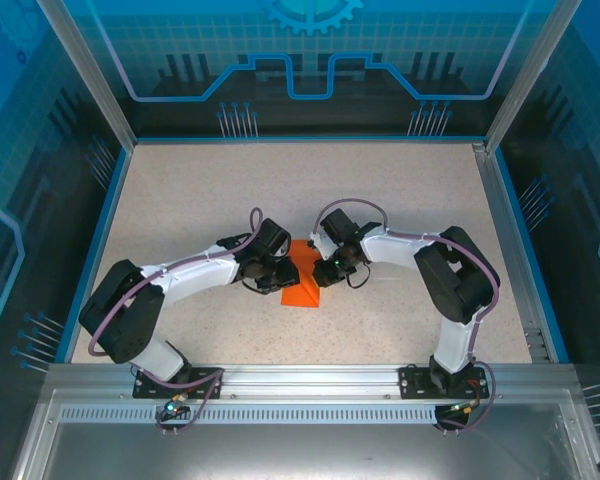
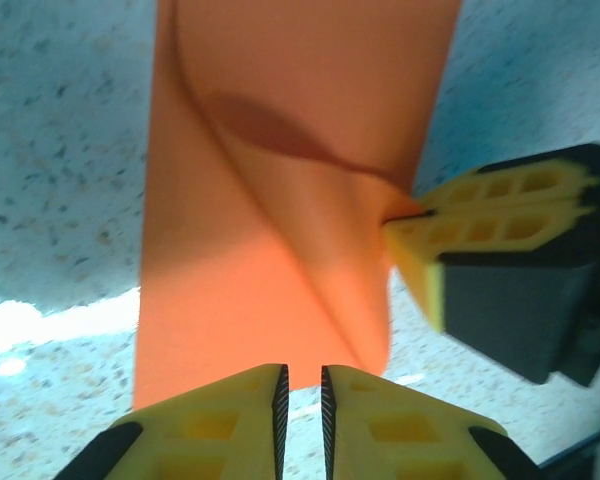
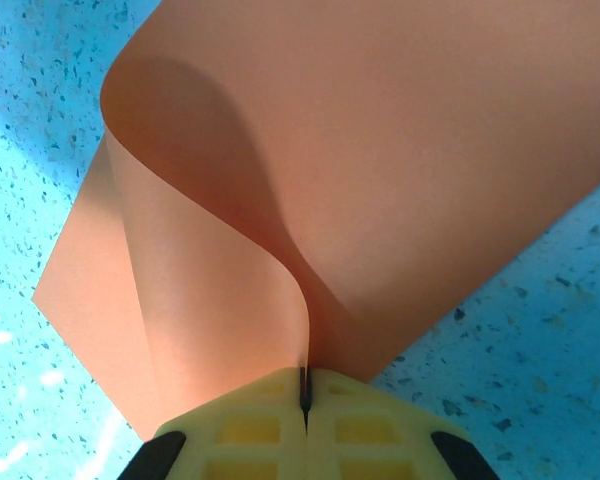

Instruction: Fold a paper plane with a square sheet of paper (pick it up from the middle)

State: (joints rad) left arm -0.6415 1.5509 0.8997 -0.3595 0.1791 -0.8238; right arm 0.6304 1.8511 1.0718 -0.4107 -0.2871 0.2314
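A: Sheet (image 1: 302, 287), position?
B: Mostly flat on the table (image 1: 410, 200), lying between the two grippers. Its right-hand edge is raised and curling over.
A: Who has it?
B: Right gripper (image 3: 305, 392), at the sheet's right edge. Fingers pressed together on the raised edge, paper rising out of the seam. Left gripper (image 2: 302, 375) sits at the sheet's near end in its own wrist view. Fingers parted by a thin slit, nothing seen held in it.
A: Long axis?
B: Runs straight away from the left gripper. The right one comes in across it, from the side.
A: Next move?
B: Likely holding the raised edge still while the left gripper moves in over the sheet and closes. Right arm has the hold; left looks close enough to pin the sheet down.
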